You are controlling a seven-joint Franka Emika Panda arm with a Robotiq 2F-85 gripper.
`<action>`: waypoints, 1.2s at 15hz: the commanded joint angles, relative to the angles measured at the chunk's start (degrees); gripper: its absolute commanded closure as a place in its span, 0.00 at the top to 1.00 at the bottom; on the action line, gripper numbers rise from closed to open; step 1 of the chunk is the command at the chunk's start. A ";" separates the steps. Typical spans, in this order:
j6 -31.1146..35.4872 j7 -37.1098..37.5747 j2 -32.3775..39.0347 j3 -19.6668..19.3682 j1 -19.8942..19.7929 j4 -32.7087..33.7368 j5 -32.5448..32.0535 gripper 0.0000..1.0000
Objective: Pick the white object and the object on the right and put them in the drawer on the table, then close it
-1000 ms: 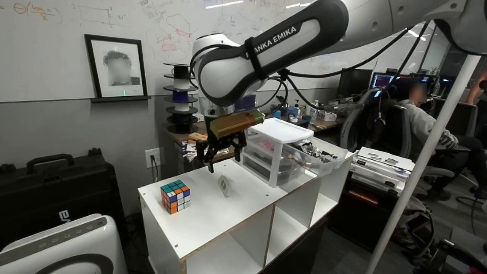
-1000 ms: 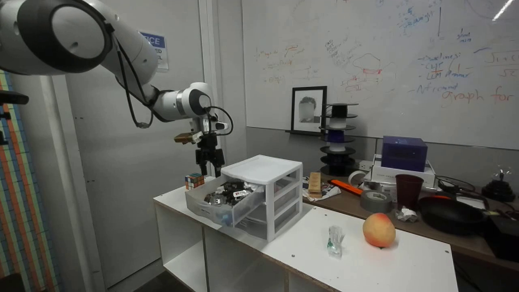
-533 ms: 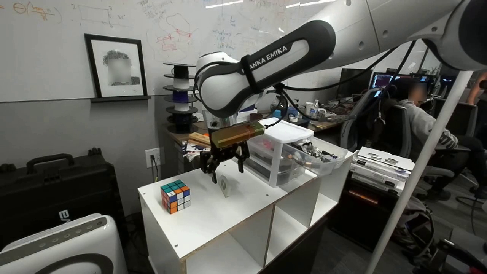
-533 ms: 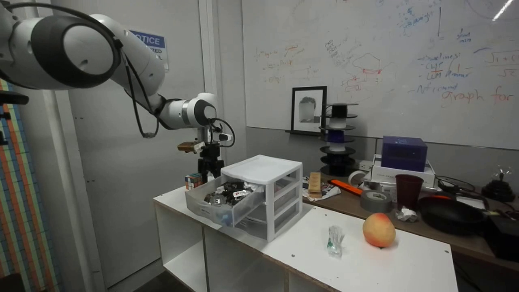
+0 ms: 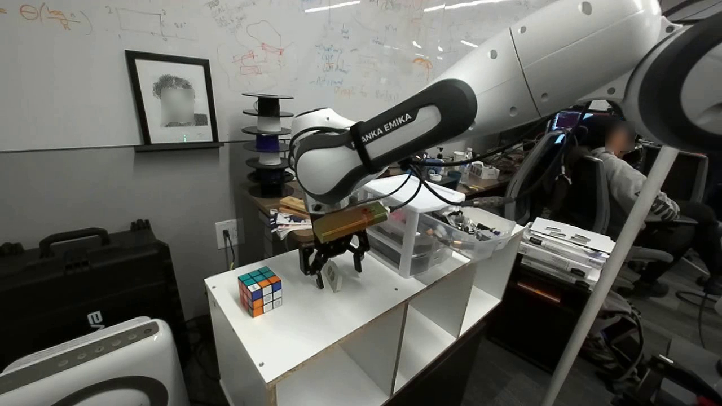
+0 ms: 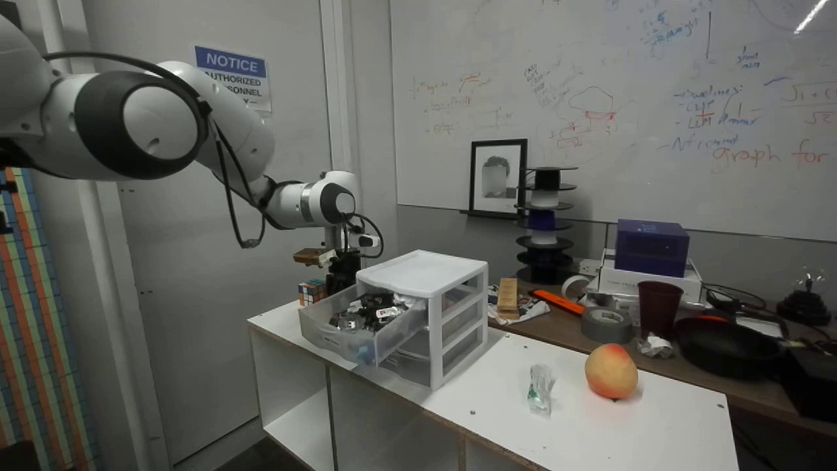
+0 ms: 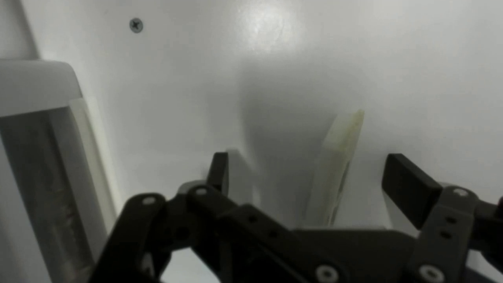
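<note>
A: What do we enter for the white object [image 7: 332, 169]?

B: We find a thin, flat-sided piece with an angled top and a yellowish edge. It stands upright, or nearly so, on the table [image 5: 304, 327], near the chest [image 6: 422, 269]. In an exterior view we note darker patches on its face.

A: And the gripper [image 7: 309, 175]?

B: Parted wide, by our reading. We see the black fingers [image 7: 410, 190], blocky at the tips, one on either side of the white object, with a gap to each in the wrist view. We record no grasp. Whether the tips meet the table, we cannot tell.

A: The drawer [image 6: 333, 343]?

B: Translucent plastic, topmost in the chest, pulled out in both exterior views. We find it filled with a jumble of small items [image 6: 373, 311], dark and silvery. The chest itself has a smooth white top and a white frame.

A: The table, then?

B: Smooth white board with a rough brown cut edge and open, square-cornered compartments [image 5: 443, 304] beneath. We note a cross-head screw [image 7: 136, 25] set in its surface. Beyond stands a brown desk [image 6: 556, 330].
</note>
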 commanded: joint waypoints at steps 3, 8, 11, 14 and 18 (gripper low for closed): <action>-1.38 1.98 5.81 -2.05 1.72 10.16 -0.23 0.58; -2.87 1.27 7.09 -1.76 2.65 14.13 -0.02 0.20; -4.42 1.33 6.50 -0.88 2.75 14.46 -0.09 0.06; -5.97 2.04 4.08 -0.90 3.07 12.51 0.07 0.11; -7.18 2.34 -0.09 -1.25 3.90 10.13 -0.56 0.10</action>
